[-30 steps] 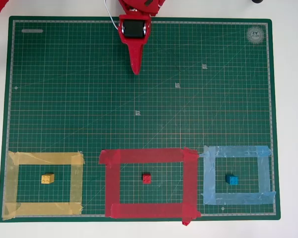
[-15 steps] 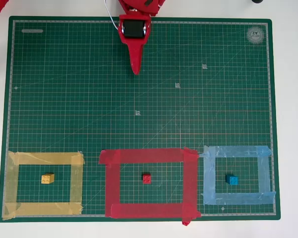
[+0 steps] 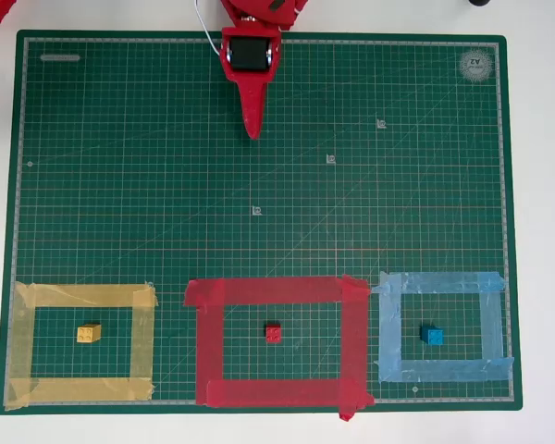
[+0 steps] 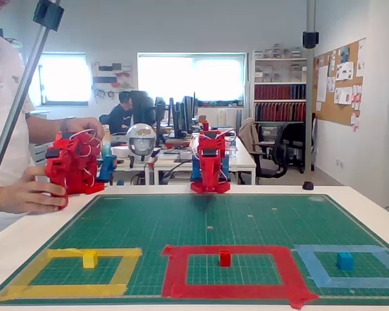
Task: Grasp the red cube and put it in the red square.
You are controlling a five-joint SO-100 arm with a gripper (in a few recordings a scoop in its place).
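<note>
The red cube (image 3: 274,333) (image 4: 225,258) rests on the green mat inside the red square (image 3: 211,340) (image 4: 176,271), near its middle. My red gripper (image 3: 252,128) (image 4: 208,188) hangs at the far top edge of the mat, well away from the cube, pointing down the mat in the overhead view. Its fingers are pressed together with nothing between them.
A yellow cube (image 3: 89,333) (image 4: 89,259) lies inside the yellow tape frame (image 3: 23,342) on the left. A blue cube (image 3: 432,336) (image 4: 344,260) lies inside the light blue tape frame (image 3: 492,326) on the right. The green cutting mat (image 3: 148,185) spans the table.
</note>
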